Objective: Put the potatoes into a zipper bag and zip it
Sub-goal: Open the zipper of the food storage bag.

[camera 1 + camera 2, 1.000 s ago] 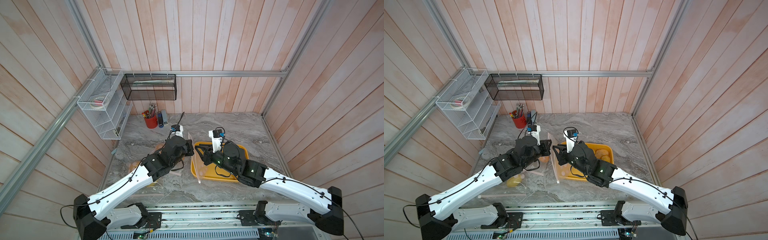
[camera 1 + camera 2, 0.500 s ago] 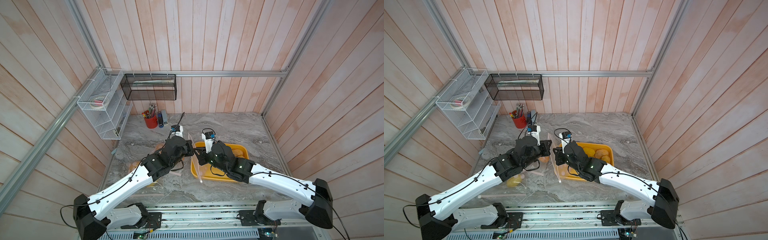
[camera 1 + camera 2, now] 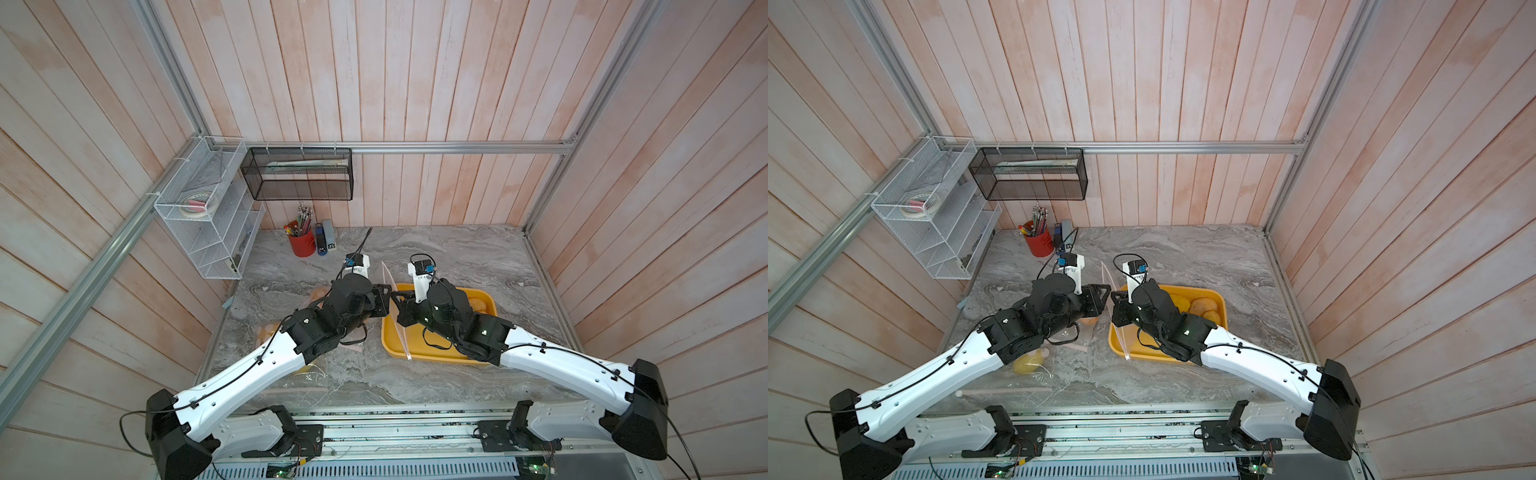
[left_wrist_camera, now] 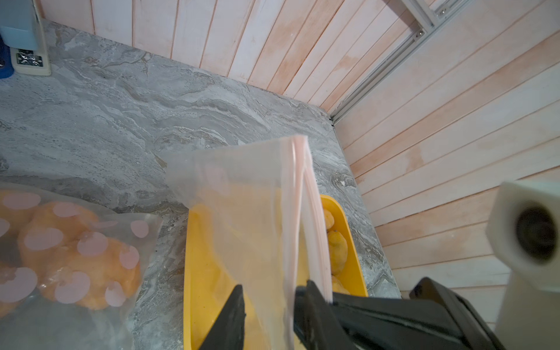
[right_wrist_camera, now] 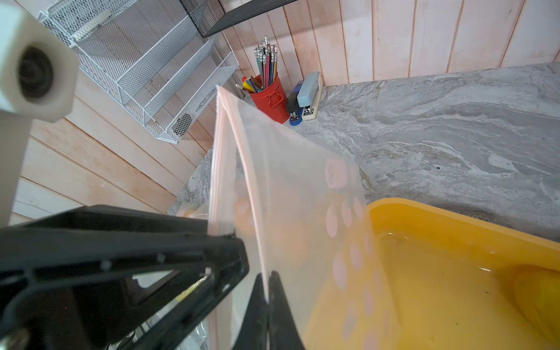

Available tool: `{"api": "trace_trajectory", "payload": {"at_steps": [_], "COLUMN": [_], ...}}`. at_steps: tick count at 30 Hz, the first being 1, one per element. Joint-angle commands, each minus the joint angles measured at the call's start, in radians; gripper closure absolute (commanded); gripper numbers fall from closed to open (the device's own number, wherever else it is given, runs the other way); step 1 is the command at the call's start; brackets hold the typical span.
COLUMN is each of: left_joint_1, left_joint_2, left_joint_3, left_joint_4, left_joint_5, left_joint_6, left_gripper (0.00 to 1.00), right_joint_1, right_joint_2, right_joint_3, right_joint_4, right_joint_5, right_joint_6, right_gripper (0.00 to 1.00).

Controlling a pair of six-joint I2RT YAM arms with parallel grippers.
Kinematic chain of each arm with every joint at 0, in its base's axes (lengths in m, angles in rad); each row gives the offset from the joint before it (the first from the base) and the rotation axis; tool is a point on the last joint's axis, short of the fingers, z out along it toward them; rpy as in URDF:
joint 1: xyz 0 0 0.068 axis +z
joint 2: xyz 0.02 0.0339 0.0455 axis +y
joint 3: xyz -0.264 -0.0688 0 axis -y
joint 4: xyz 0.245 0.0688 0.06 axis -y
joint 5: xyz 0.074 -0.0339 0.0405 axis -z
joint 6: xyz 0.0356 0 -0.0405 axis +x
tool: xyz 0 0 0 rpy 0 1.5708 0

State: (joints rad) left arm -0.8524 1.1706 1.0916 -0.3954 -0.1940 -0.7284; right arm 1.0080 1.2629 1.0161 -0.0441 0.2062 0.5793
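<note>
A: Legend query: is any text, label, brand or number legible in these views?
B: None can be read.
A: Nearest candidates?
B: (a) On the stapler (image 4: 25,39), left wrist view, a black-and-white patterned sticker sits on the pale base; its marks are too blurred to make out. (b) On a white camera mount (image 3: 420,277), in a top view, there are small dark marks, too small to read. (c) The zipper bag (image 5: 303,197) carries printed pink dots only, no characters.
</note>
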Motion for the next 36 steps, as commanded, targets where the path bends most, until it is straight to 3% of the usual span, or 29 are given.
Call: {"api": "trace_trajectory", "payload": {"at_steps": [1, 14, 17, 20, 29, 33, 36], "left_joint_1": [-0.013, -0.022, -0.022, -0.022, 0.002, 0.074, 0.109], "left_joint_2": [-0.017, 0.058, 0.086, 0.109, 0.095, 0.110, 0.121], "left_joint_3": [-0.033, -0.038, -0.016, 0.054, 0.392, 0.489, 0.500], "left_joint_4": [0.010, -0.002, -0.017, -0.101, -0.596, -0.766, -0.794], "left_joint_5": [0.036, -0.005, -0.024, -0.108, -0.417, -0.411, -0.395], "left_joint_6": [-0.012, -0.040, -0.041, -0.052, -0.138, -0.137, -0.119], "left_gripper": [0.65, 0.82, 0.92, 1.00, 1.00, 1.00, 1.00], "right_joint_1": [-0.015, -0.040, -0.040, -0.040, -0.040, -0.059, -0.092], "right_joint_2": [-0.014, -0.037, -0.040, -0.048, -0.008, 0.060, 0.104], "right_joint_3": [0.022, 0.037, 0.038, 0.034, 0.123, 0.184, 0.191], "right_joint_4": [0.024, 0.015, 0.017, 0.014, -0.014, -0.022, -0.008], "right_joint_5": [0.016, 0.029, 0.014, 0.012, 0.007, 0.007, -0.005], "right_joint_6": [0.016, 0.010, 0.007, 0.007, -0.035, -0.050, -0.044], "right_gripper": [1.00, 1.00, 1.00, 1.00, 1.00, 1.00, 1.00]}}
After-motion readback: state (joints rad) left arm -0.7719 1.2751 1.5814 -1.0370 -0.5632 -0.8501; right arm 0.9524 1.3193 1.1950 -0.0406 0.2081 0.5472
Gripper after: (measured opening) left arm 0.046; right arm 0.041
